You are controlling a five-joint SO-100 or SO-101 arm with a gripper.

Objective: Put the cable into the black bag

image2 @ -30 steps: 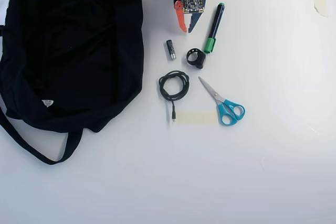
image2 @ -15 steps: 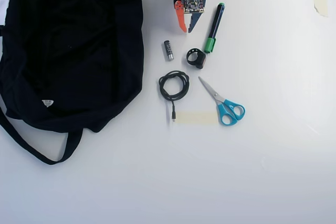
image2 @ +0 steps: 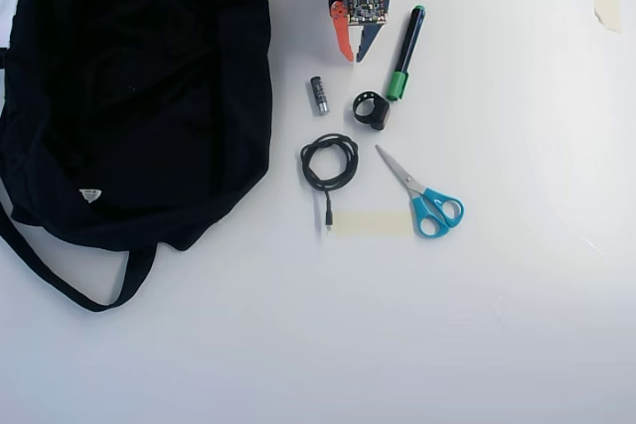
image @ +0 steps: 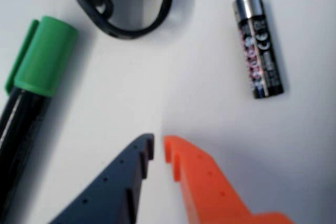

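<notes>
White tabletop point(image2: 517, 325), evenly lit, with a strip of pale tape point(image2: 373, 222) stuck near the middle. Compared with the overhead pictures from a second and half a second ago, only the battery has shifted, slightly left: arm, cable and the other loose items all sit where they were. The gripper point(image2: 354, 58) hangs near the top edge in the overhead view, its dark and orange fingers drawn nearly together with only a thin slit between the tips, holding nothing; the wrist view shows the same narrow gap over bare table point(image: 158, 149). Cable point(image2: 330, 163) lies coiled on the table below the gripper, loose end with its plug trailing toward the tape, well apart from the fingers and untouched. Black bag point(image2: 139, 96) fills the left of the overhead view, strap looping out below it, just beside the cable. Between gripper and cable: a battery point(image2: 320, 94), a black ring point(image2: 371, 109), a green-capped marker point(image2: 405, 53); scissors point(image2: 425, 196) to the right. My read: the task has not started; the fingers need to spread and reach past the ring and battery to the coil
</notes>
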